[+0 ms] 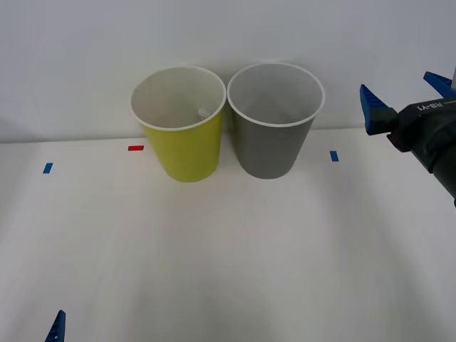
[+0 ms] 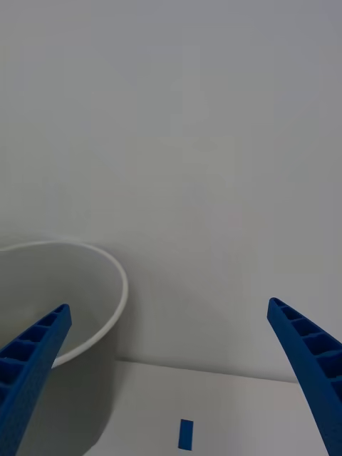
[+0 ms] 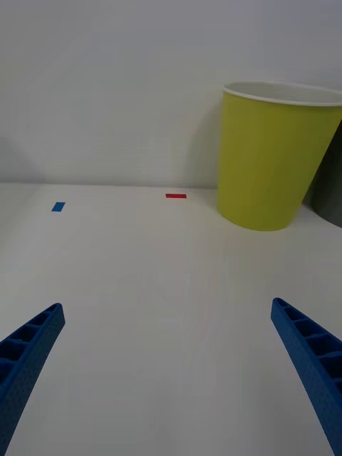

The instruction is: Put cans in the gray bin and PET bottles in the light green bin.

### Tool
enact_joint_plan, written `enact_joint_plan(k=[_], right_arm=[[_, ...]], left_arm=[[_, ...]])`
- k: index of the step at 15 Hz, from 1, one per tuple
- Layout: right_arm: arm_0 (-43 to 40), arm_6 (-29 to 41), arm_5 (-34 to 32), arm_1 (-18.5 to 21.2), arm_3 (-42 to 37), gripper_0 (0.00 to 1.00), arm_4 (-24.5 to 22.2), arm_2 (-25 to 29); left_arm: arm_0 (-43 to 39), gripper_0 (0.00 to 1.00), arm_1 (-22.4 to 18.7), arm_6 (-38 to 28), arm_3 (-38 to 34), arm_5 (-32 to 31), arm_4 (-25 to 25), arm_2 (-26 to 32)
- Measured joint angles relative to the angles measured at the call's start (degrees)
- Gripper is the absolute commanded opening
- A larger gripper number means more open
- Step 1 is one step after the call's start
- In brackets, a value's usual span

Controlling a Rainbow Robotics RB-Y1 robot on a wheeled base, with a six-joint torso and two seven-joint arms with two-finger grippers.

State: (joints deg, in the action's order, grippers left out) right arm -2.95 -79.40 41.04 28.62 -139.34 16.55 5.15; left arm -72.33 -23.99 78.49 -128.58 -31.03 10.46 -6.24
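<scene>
The light green bin (image 1: 182,135) and the gray bin (image 1: 271,132) stand upright side by side at the back of the white table, green on the left. A small pale shape (image 1: 204,112) lies inside the green bin; I cannot tell what it is. Cans and PET bottles are otherwise out of view. My right gripper (image 1: 405,94) hovers open and empty to the right of the gray bin (image 2: 122,285), at rim height. My left gripper (image 3: 171,377) is open and empty, well above the table's front left, facing the green bin (image 3: 274,164); one fingertip (image 1: 55,329) shows at the front edge.
A red tape mark (image 1: 135,148) and a blue one (image 1: 48,168) lie left of the green bin. Another blue mark (image 1: 334,155) lies right of the gray bin. A plain white wall rises right behind the bins.
</scene>
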Motion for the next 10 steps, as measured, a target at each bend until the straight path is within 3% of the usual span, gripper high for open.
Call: enact_joint_plan(k=[5, 10], right_arm=[[-12.8, 0.7, -20.0, 1.5, 4.5, 0.94, -1.3, -0.1], [-24.4, 0.1, -32.9, -0.6, 5.2, 0.94, -6.4, -2.5]], left_arm=[[0.0, 1.00, 0.0, 0.0, 0.0, 0.0, 0.0, 0.0], [0.0, 1.00, 0.0, 0.0, 0.0, 0.0, 0.0, 0.0]])
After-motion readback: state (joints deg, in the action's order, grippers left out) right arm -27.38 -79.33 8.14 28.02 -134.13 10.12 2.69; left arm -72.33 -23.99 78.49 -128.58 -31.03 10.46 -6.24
